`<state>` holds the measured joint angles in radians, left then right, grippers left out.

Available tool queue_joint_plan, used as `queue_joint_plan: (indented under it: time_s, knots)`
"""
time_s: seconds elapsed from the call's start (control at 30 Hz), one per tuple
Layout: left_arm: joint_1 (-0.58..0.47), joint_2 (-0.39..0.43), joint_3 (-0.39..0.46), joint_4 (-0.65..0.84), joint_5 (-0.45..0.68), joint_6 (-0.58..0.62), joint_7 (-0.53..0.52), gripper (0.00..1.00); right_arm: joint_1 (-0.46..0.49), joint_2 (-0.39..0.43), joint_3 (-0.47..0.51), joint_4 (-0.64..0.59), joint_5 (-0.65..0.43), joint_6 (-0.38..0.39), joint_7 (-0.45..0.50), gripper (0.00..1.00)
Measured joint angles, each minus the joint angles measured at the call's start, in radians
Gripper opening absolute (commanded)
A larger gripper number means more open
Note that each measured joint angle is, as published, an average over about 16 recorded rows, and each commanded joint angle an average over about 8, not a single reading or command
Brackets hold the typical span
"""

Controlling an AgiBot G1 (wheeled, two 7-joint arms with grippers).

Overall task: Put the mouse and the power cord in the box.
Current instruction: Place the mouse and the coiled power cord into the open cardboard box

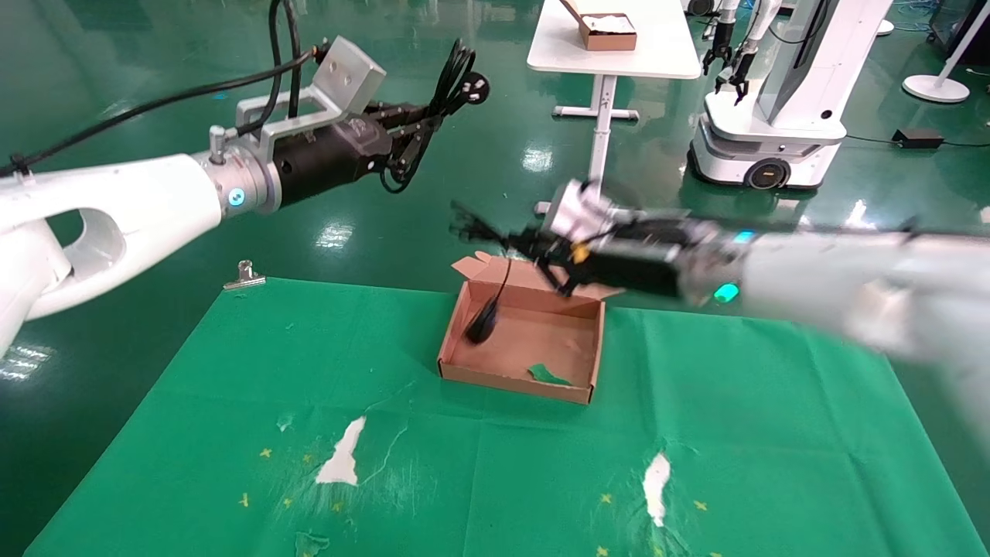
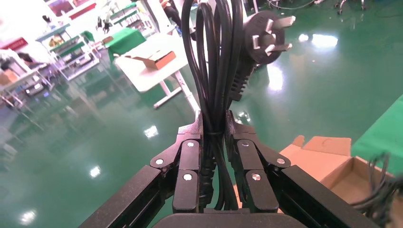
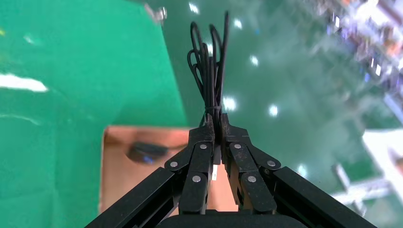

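Note:
My left gripper is raised over the floor to the left of the box, shut on the power cord. The cord's coil and round plug stick out past the fingers. My right gripper hovers above the box's back edge, shut on the bundled thin cable of the mouse. The black mouse dangles from that cable, low inside the box near its left wall. The brown cardboard box lies open on the green table.
A green scrap lies in the box. The green tablecloth has white torn patches near the front. A metal clip sits at the table's far left corner. Beyond stand a white table with a smaller carton and another robot.

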<state>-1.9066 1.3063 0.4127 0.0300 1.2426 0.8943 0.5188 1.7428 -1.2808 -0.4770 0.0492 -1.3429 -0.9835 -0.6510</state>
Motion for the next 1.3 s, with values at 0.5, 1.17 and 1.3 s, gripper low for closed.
queue_joint_plan:
  time_s: [0.5, 1.17, 1.3]
  knots:
    - [-0.017, -0.048, 0.060, -0.022, 0.086, 0.142, 0.031, 0.00, -0.142, -0.081, -0.028, 0.035, -0.013, 0.299, 0.024, 0.96]
    - [0.133, 0.068, 0.200, -0.256, 0.146, 0.023, -0.044, 0.00, -0.055, 0.138, 0.022, 0.074, 0.096, 0.158, -0.053, 1.00]
    - [0.193, 0.070, 0.261, -0.347, 0.129, -0.025, -0.105, 0.00, -0.005, 0.238, 0.036, 0.090, 0.116, 0.044, -0.078, 1.00]
